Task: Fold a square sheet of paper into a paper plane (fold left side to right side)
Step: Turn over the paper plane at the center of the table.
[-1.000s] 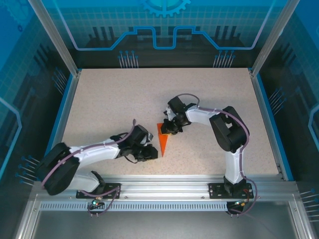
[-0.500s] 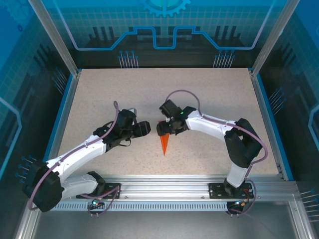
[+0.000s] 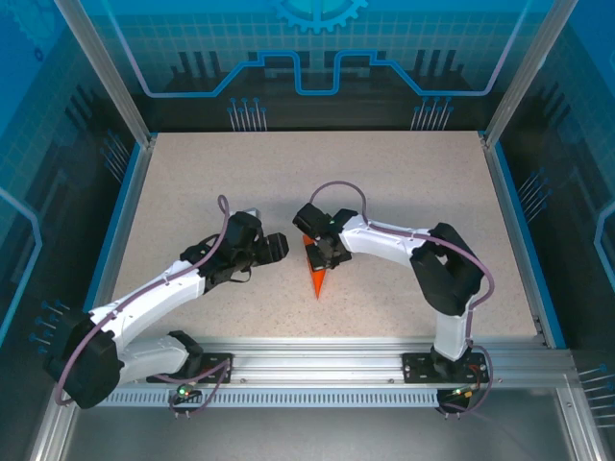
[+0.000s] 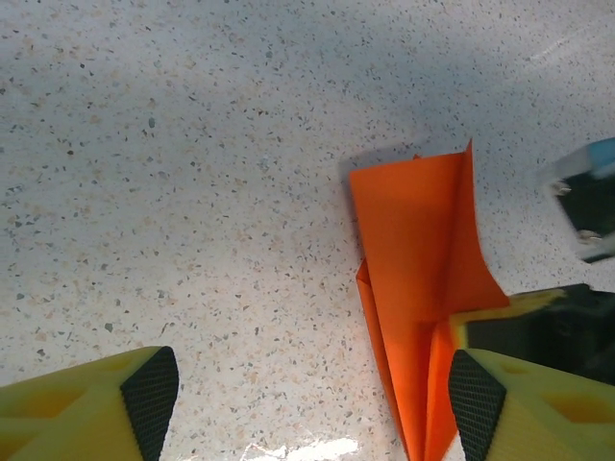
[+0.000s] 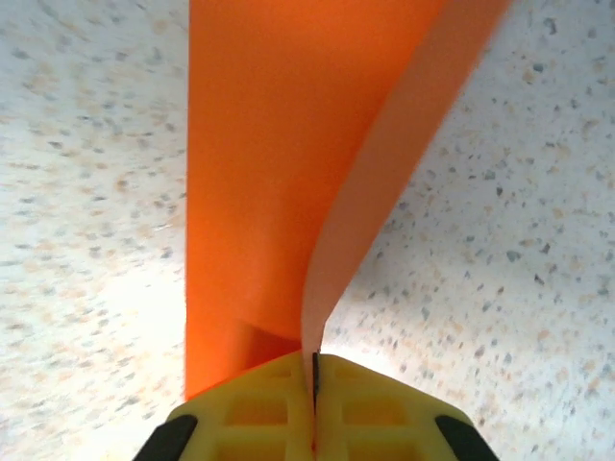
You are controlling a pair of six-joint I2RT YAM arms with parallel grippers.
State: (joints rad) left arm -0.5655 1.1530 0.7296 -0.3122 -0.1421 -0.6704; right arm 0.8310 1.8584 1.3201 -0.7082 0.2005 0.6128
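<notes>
Since half a second ago, the right gripper (image 3: 320,257) has clamped down, pinching a raised flap of the paper plane (image 3: 318,280) at frame centre; the left gripper (image 3: 279,247) hovers spread wide just left of it.

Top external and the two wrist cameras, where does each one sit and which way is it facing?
Top external: above and behind the bases, looking down on the table; both arms, left end effector, right end effector.
Left wrist: on the left wrist, facing the table; its open fingers.
Right wrist: on the right wrist, facing down; its fingers shut on the paper plane.
Shared: all three show the paper plane.
</notes>
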